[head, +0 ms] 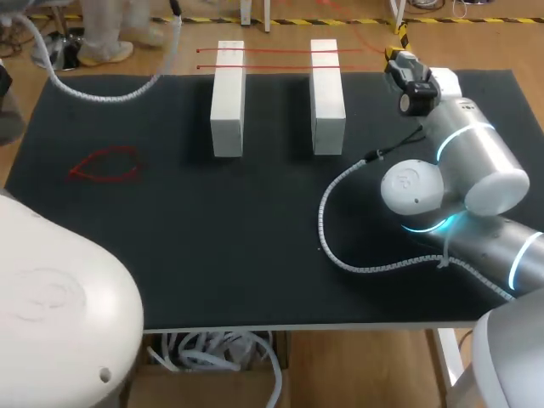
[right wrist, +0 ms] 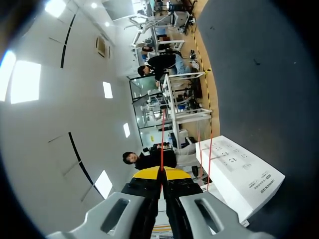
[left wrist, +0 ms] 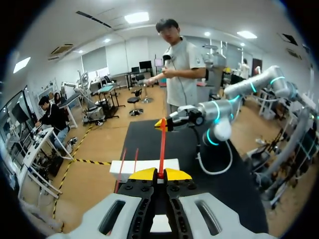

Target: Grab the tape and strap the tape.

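- A black worktop [head: 255,255] carries two white rectangular blocks [head: 228,98] near its far edge, with two thin red strips [head: 272,51] across them.
- A thin red tape strand [left wrist: 162,144] stretches between both arms.
- The left gripper [left wrist: 160,173] has its jaws pinching one end.
- The right gripper [right wrist: 162,170], by the far right corner, pinches the other end.
- A red loop [head: 106,164] lies near the left edge.

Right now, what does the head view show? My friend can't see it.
Two white blocks stand side by side on a black table, red tape stretched across them. The right claw is at the tape's right end.

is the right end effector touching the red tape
Touching. The right wrist view shows the red tape clamped in the shut right end effector, running out ahead of it.
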`<state>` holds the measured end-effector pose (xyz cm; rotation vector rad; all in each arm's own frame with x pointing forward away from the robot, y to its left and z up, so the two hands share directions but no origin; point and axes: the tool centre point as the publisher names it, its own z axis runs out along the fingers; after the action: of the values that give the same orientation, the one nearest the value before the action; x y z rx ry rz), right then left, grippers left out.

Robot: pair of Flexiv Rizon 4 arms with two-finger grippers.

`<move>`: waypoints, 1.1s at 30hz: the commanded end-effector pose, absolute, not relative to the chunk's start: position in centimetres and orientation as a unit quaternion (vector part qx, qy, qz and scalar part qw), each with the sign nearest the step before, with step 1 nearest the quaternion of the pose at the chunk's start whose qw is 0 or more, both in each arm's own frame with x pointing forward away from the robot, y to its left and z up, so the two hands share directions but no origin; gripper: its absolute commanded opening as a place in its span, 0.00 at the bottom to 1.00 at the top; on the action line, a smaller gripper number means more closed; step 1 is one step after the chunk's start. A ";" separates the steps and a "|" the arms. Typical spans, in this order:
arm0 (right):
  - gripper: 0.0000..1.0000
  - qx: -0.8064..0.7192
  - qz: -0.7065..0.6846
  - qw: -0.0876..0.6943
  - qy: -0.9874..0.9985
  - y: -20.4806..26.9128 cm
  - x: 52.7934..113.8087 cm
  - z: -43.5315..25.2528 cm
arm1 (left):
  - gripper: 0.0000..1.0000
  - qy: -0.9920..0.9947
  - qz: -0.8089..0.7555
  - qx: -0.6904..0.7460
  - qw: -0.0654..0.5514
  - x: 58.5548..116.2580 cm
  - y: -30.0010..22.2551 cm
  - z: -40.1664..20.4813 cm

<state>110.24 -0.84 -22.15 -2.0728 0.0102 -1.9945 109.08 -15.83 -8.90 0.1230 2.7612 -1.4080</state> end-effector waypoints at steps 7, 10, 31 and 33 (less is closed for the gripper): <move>0.00 -0.714 -0.688 0.132 0.003 -0.8 110.4 -22.2 | 0.00 0.970 -0.242 0.005 0.037 109.5 -16.8 -8.6; 0.00 -0.714 -0.688 0.132 0.003 -0.8 110.4 -22.2 | 0.00 0.974 -0.219 -0.003 0.053 109.4 -16.7 -8.4; 0.00 -0.714 -0.688 0.132 0.003 -0.8 110.4 -22.2 | 0.00 0.979 -0.201 -0.009 0.040 109.6 -17.0 -8.7; 0.00 -0.714 -0.688 0.132 0.003 -0.8 110.4 -22.2 | 0.00 0.980 -0.196 -0.011 0.039 109.6 -17.0 -8.7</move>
<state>110.23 -0.80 -22.10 -2.0758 0.0115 -1.9940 109.15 -16.55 -8.99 -0.0287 2.9868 -0.6367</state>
